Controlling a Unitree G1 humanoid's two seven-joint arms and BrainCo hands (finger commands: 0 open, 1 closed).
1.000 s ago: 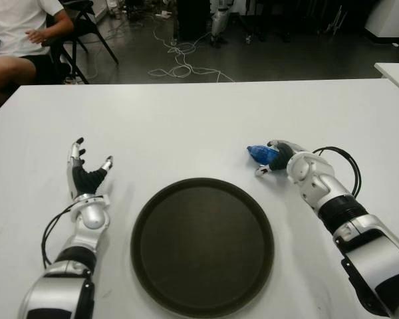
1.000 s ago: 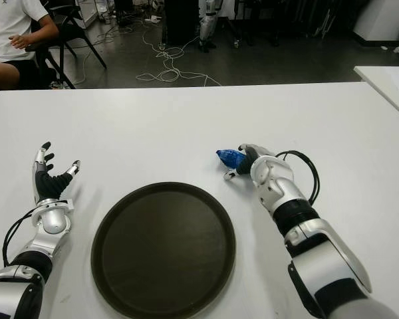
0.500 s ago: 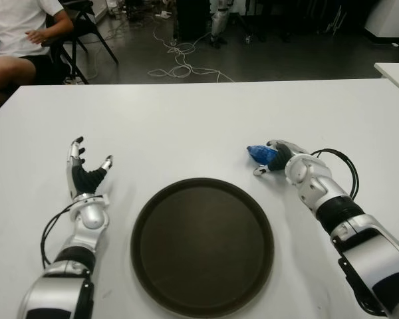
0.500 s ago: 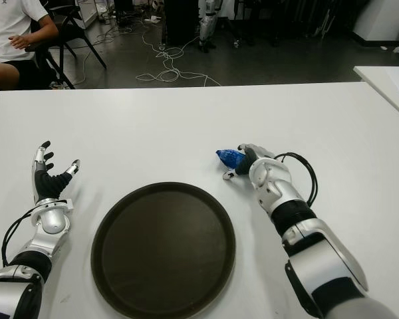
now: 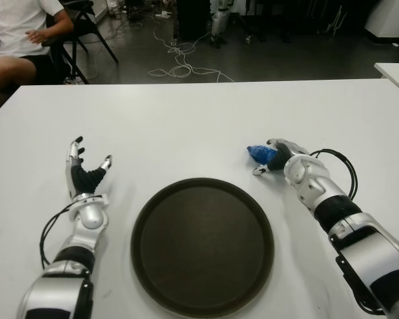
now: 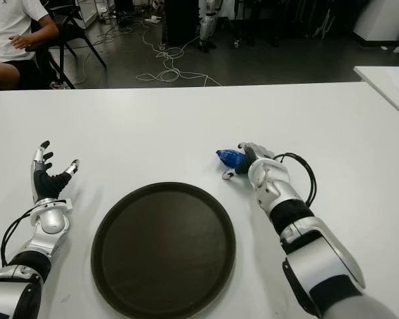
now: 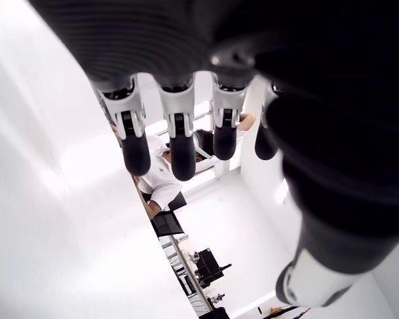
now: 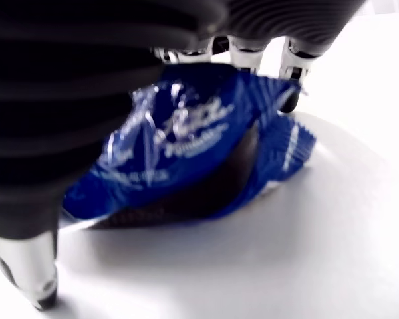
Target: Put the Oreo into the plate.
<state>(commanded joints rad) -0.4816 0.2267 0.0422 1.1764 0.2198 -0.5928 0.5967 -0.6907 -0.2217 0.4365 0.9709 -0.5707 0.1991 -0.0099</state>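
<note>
Here the right hand (image 5: 284,157) cups a crinkled blue Oreo (image 5: 261,153) packet

floor (image 5: 266,60): dark, cables (image 5: 179,66) | chair (image 5: 86,20) | seated person (image 5: 16,33), perhaps watching

Left hand (image 5: 86,178) fingers spread; right hand (image 5: 284,157) fingers curled.

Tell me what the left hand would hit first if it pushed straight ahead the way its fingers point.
Nothing, apparently: the open left hand points away over bare table; the way looks free up to the far edge.
</note>
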